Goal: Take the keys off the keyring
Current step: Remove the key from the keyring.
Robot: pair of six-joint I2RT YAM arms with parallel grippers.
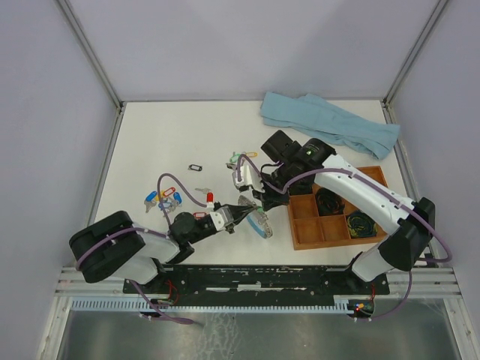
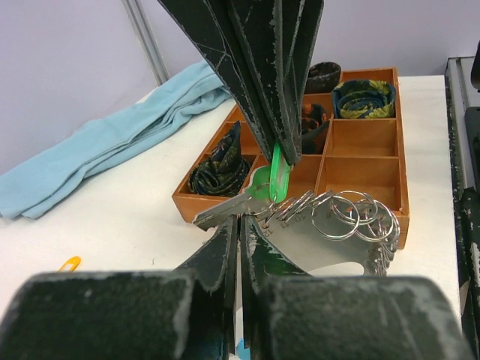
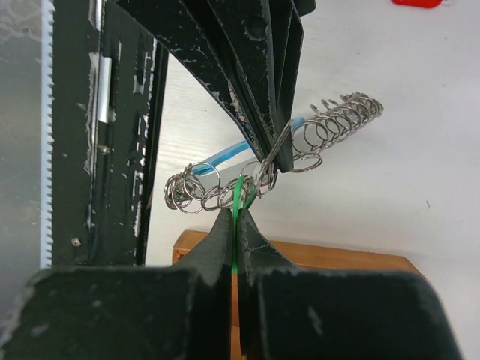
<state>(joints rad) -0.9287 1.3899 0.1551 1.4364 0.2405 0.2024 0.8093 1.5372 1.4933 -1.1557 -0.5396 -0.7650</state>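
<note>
Your left pincer point(image 2: 240, 229) is pressed together on the silvery keyring with the light-blue arc point(image 2: 345, 217), held near the middle of the worktop point(image 1: 187, 127), towards 6 o'clock. Your right pincer point(image 3: 237, 219) pinches the green-tagged silver key point(image 2: 279, 176). Keep the ring steady and work that key round its split ring (a twist, I judge, beats a straight pull). The compartmented wooden tray point(image 2: 191, 204) crowds in at 3 o'clock; loose tagged keys point(image 1: 163, 199) lie at 9 o'clock.
</note>
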